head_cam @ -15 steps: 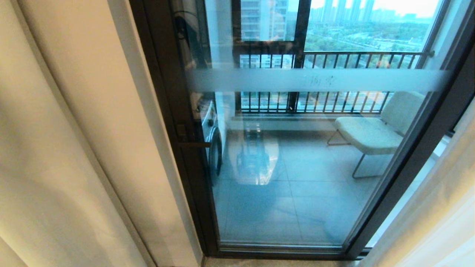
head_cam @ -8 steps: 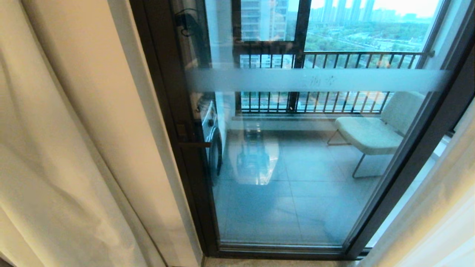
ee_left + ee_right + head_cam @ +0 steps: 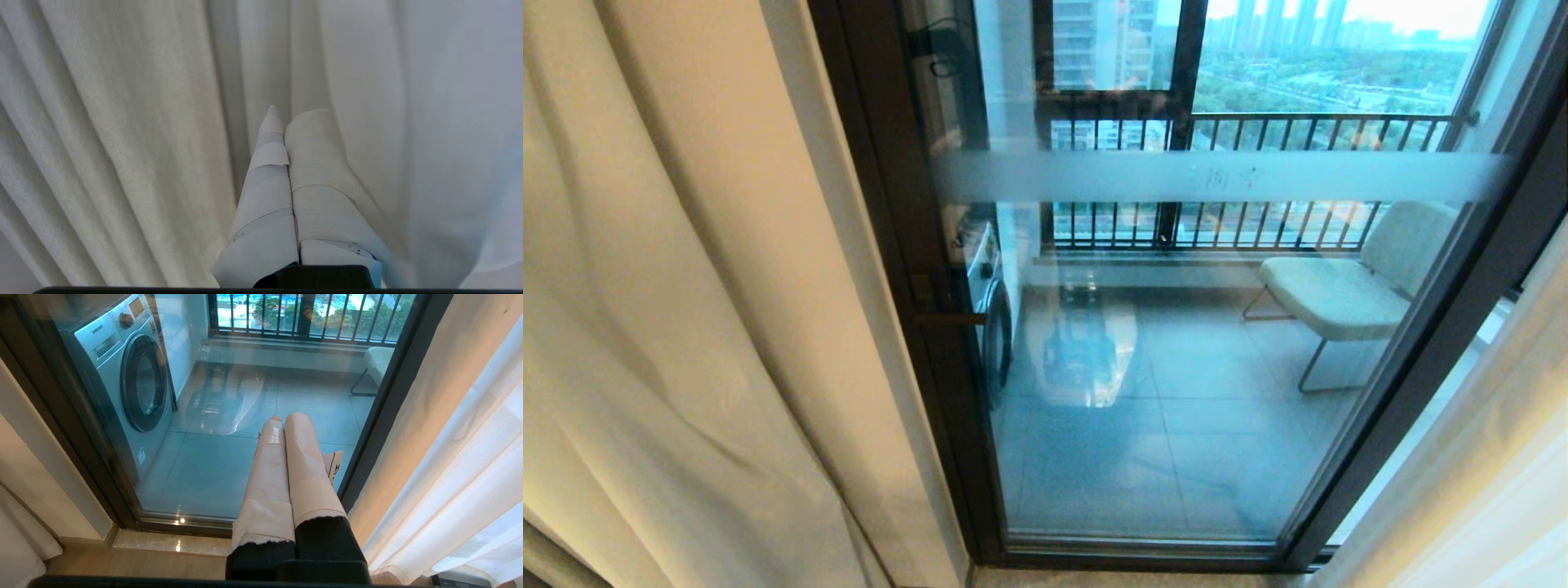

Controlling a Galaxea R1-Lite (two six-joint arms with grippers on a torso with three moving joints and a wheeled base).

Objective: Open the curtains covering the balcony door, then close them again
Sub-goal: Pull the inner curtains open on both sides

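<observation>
Curtains [image 3: 686,327]: heavy cream woven drapes, deeply pleated, gathered left of the balcony door [image 3: 1176,367], whose dark metal frame and frosted band stand uncovered; a thin white sheer hangs at its right. Left gripper [image 3: 282,116]: tape-wrapped fingers pressed together, tips apparently against the folds, probably pinching the fabric. Right gripper [image 3: 286,418]: closed, empty, facing the glass.

The curtains [image 3: 686,327] are plain cream-beige, pleated, with thin white sheers [image 3: 470,477] at the right. The balcony door [image 3: 907,327] has a dark brown-black frame and a frosted whitish band [image 3: 1217,175] across its glass. Beyond it stand a silver-grey washing machine [image 3: 122,379], a pale grey chair [image 3: 1339,294], black railing bars [image 3: 1258,220] and grey floor tiles [image 3: 1135,441]
</observation>
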